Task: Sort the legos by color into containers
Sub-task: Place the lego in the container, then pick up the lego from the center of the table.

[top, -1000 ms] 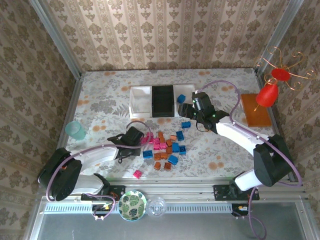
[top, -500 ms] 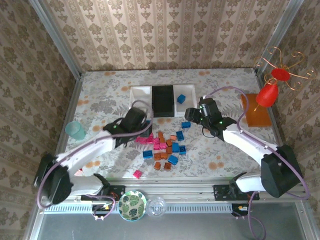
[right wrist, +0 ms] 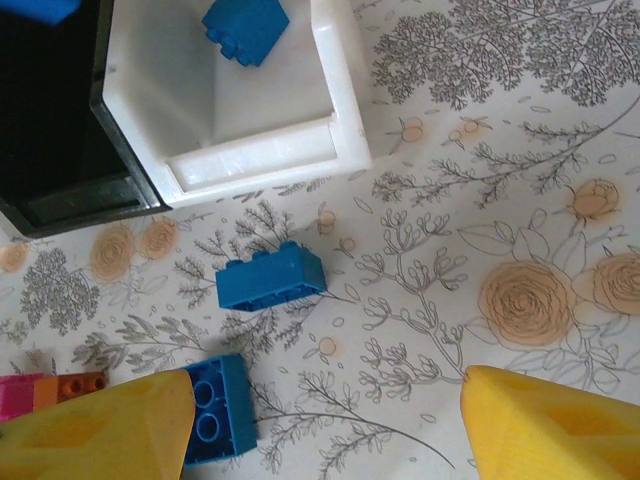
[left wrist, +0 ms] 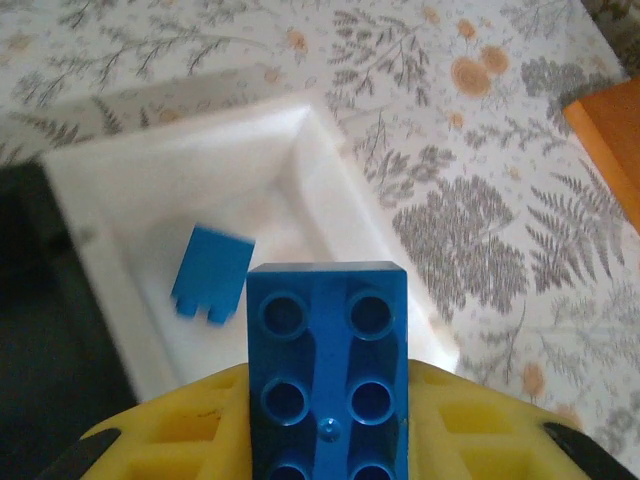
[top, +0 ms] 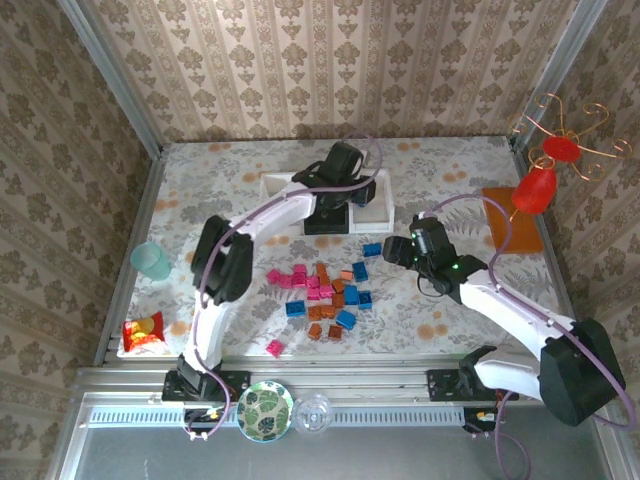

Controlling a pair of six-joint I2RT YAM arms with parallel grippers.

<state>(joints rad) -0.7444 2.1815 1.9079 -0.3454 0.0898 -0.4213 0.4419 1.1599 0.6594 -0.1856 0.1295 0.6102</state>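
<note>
Left gripper (left wrist: pixel 325 440): jaws pinching a blue brick (left wrist: pixel 326 350), studs toward the camera, long axis running straight out from the fingers. Just beyond and below its free end lies the white bin (left wrist: pixel 330 190), which already holds one blue piece (left wrist: pixel 212 285). From above, this gripper (top: pixel 345 172) hangs over the bin row, close to where the black bin (top: pixel 322 222) meets the white one. Judgement: release is the step in hand. The brick appears to sit over the bin's near edge, not its middle, so a small advance would make the drop surer.

Right gripper (right wrist: pixel 320 430): jaws spread, nothing between them. A loose brick (right wrist: pixel 270 277), blue, lies on the table ahead of the gap, its long axis roughly parallel to the line between the fingers. A wrist turn would likely be needed to grip its short side. A second one (right wrist: pixel 215 420) sits just beside one finger. This arm is the nearer to the pile (top: pixel 325 295).
</note>
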